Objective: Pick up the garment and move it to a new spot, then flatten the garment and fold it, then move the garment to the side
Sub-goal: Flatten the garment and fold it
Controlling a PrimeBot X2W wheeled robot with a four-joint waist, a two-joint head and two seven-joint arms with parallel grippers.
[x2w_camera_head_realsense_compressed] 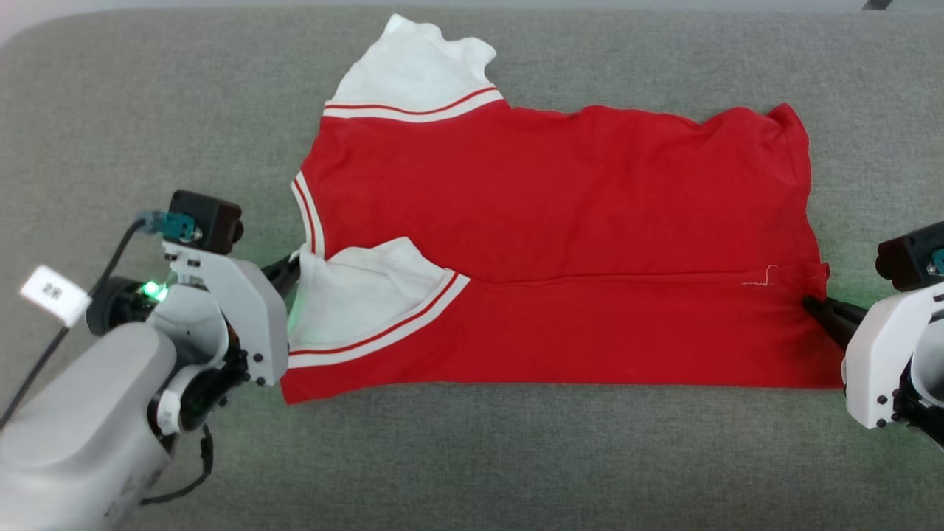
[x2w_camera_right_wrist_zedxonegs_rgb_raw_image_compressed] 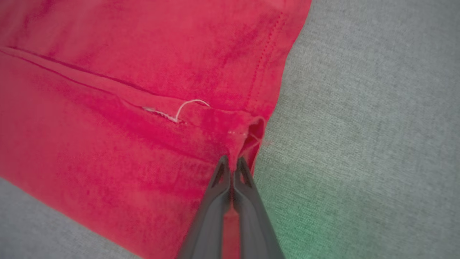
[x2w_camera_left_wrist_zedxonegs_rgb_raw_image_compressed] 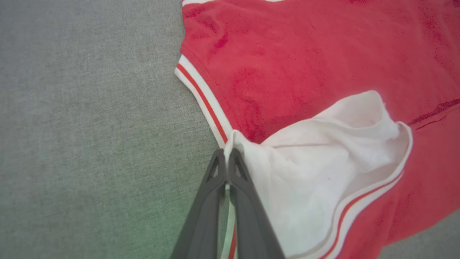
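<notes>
Folding looks under way: the red jersey-style T-shirt with white short sleeves (x2w_camera_head_realsense_compressed: 560,243) lies spread on the grey fabric surface (x2w_camera_head_realsense_compressed: 516,457), near edge turned over its middle. The left gripper (x2w_camera_left_wrist_zedxonegs_rgb_raw_image_compressed: 227,155) has its fingers (x2w_camera_left_wrist_zedxonegs_rgb_raw_image_compressed: 208,205) pinched shut on the white sleeve's edge, the right gripper (x2w_camera_right_wrist_zedxonegs_rgb_raw_image_compressed: 233,163) on the red hem corner, probably to hold the fold taut.

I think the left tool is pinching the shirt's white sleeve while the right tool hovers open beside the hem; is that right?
Not quite: the right tool is shut on the shirt's red hem, as the right wrist view shows. The left tool does pinch the white sleeve.
</notes>
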